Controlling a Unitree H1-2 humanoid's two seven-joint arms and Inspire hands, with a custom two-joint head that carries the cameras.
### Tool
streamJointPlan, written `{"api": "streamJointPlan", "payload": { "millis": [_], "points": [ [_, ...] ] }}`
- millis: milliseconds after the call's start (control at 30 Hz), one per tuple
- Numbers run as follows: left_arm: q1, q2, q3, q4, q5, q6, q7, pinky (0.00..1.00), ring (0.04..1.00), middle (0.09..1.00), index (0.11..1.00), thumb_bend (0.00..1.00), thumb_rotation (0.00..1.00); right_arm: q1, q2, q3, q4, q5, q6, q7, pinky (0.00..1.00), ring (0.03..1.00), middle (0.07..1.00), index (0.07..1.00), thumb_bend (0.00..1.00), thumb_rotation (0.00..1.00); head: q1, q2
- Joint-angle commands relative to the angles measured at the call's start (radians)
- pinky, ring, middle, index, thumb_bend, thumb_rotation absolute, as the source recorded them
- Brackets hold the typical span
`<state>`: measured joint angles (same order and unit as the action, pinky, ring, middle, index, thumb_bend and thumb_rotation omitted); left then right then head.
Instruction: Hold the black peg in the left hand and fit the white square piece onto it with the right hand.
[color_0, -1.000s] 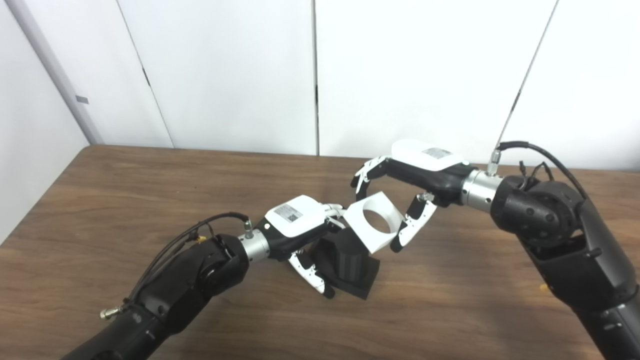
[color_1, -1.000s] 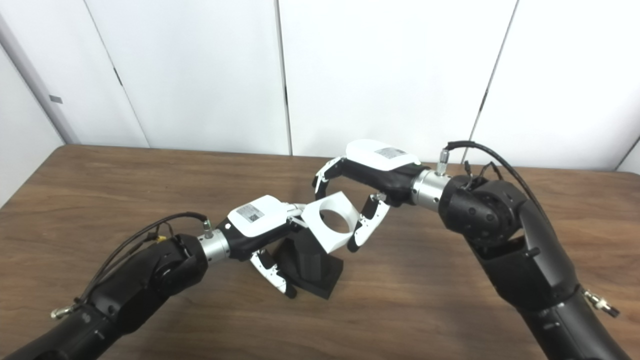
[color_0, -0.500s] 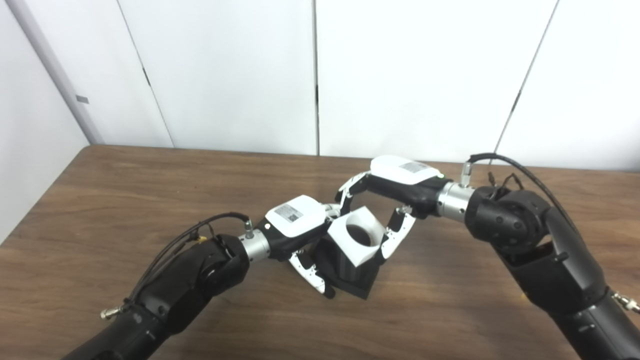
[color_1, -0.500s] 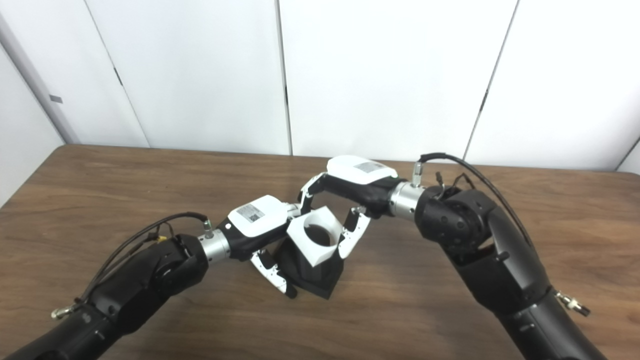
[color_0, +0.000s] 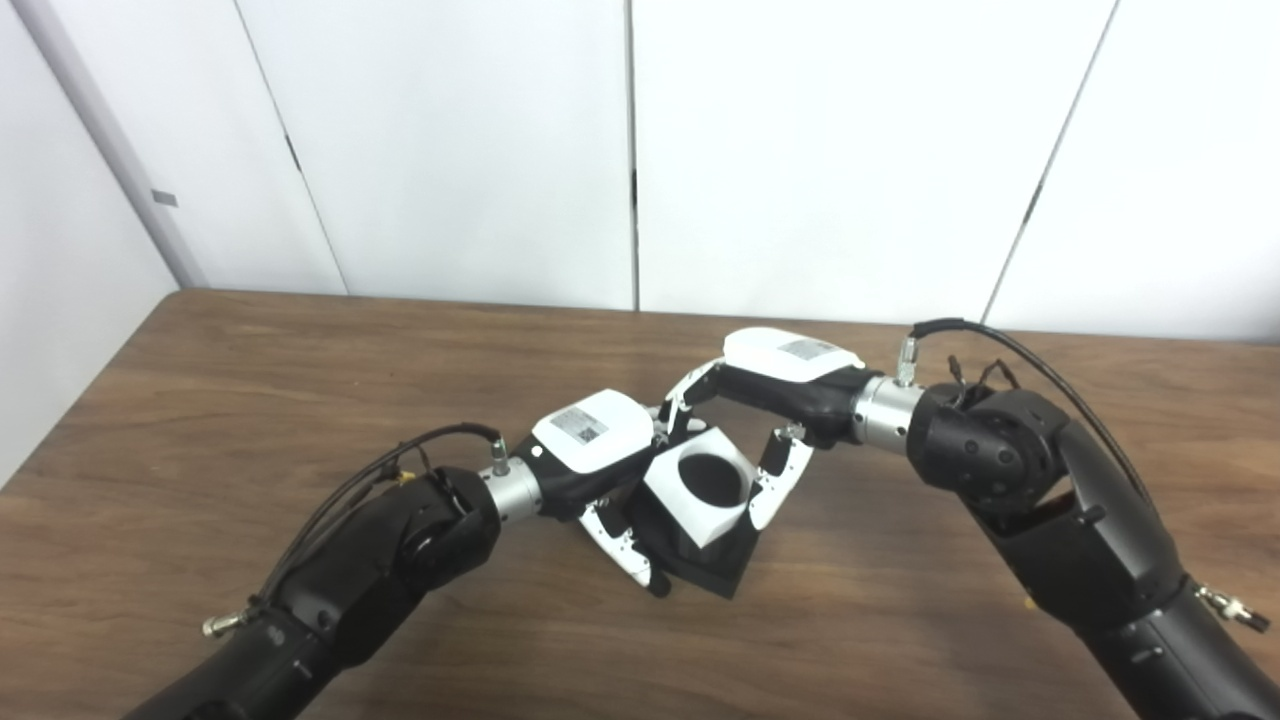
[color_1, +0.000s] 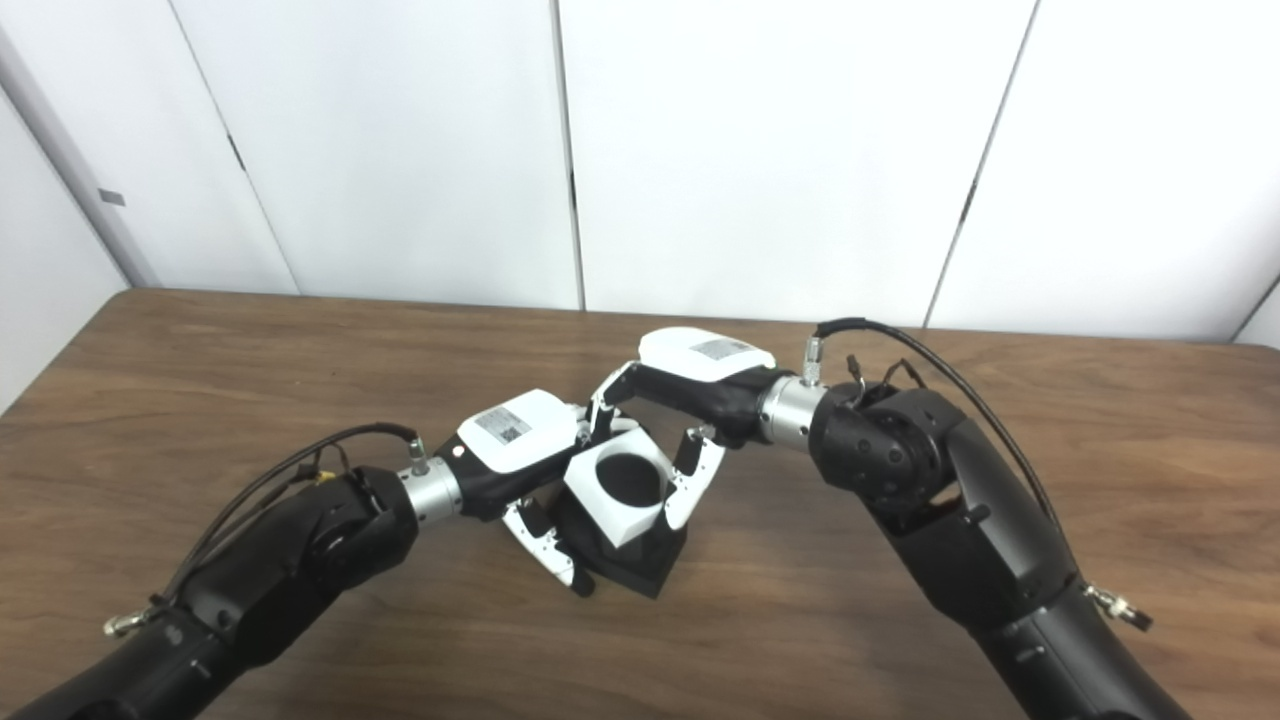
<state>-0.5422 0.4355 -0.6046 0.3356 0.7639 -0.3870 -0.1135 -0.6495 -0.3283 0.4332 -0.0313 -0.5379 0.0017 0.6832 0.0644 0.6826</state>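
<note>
On the wooden table (color_0: 200, 400), the left hand (color_0: 600, 455) grips the black peg (color_0: 700, 560) while the right hand (color_0: 775, 400) pinches the white square piece (color_0: 700, 485) by its outer sides over the peg, a rigid, light-looking part likely needing square alignment.

Head cameras (side by side) — facing down at table (color_0: 200, 400).
</note>
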Motion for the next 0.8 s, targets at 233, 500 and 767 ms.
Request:
{"api": "streamJointPlan", "payload": {
  "millis": [233, 500, 767],
  "points": [
    [0.023, -0.005, -0.052, 0.021, 0.095, 0.022, -0.054, 0.80, 0.904, 0.916, 0.606, 0.94, 0.28, -0.063, 0.035, 0.065, 0.014, -0.040, -0.042, -0.004, 0.90, 0.862, 0.791, 0.477, 0.52, 0.14, -0.001, 0.006],
    [0.022, -0.006, -0.053, 0.011, 0.086, 0.041, -0.073, 0.80, 0.910, 0.919, 0.611, 0.94, 0.27, -0.077, 0.016, 0.116, 0.000, -0.058, 0.034, 0.084, 0.92, 0.869, 0.828, 0.631, 0.86, 0.35, -0.001, 0.009],
    [0.024, 0.001, -0.050, 0.014, 0.073, 0.036, -0.071, 0.79, 0.907, 0.927, 0.610, 0.94, 0.25, -0.072, -0.008, 0.113, -0.007, -0.055, 0.061, 0.098, 0.92, 0.874, 0.851, 0.730, 1.00, 0.38, -0.005, 0.011]
  ]
}}
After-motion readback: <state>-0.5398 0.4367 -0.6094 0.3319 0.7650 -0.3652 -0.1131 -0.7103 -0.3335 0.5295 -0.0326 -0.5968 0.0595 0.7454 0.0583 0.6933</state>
